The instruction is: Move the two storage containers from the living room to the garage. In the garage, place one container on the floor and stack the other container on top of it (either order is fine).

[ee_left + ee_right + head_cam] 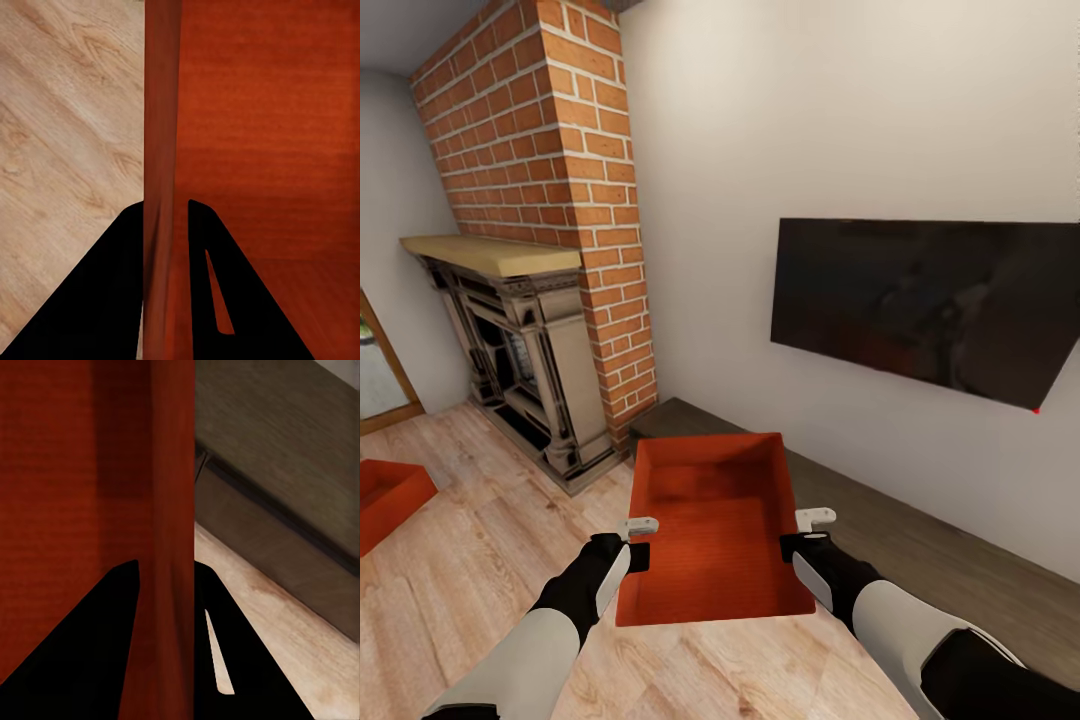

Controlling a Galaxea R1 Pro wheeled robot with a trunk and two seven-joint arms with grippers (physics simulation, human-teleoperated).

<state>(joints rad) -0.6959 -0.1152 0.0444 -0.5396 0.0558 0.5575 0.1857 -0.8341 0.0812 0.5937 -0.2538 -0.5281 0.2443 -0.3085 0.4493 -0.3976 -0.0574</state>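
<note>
Head view: a red-orange storage container (710, 530) is held level between the two arms, above the light wood plank floor (490, 540) of the living room. The left pincer (632, 545) grips the container's nine o'clock wall, and the right pincer (800, 540) grips its three o'clock wall. Both arms reach in from six o'clock. The bin is open-topped and its flat bottom is bare. At eleven o'clock rises the red brick chimney (550, 150), with the ornate dark fireplace (520, 370) under a pale mantel. A dark screen (930, 300) hangs on the white wall at two o'clock, above the long low dark-brown cabinet (920, 530), which runs just beside the held bin. The second storage container (385, 500) sits on the plank floor at nine o'clock, well apart from the first and partly cut by the frame edge.

Left wrist view: the pincer's two black fingers (97, 300) straddle the container's upright wall (161, 150), one on each face, closed on it. The bin's red floor lies on one side, the wood planks (67, 135) on the other.

Right wrist view: the black fingers (82, 660) likewise clamp the opposite wall (169, 495), touching both faces. Beyond the wall are the dark cabinet (292, 472) and a strip of plank floor.
</note>
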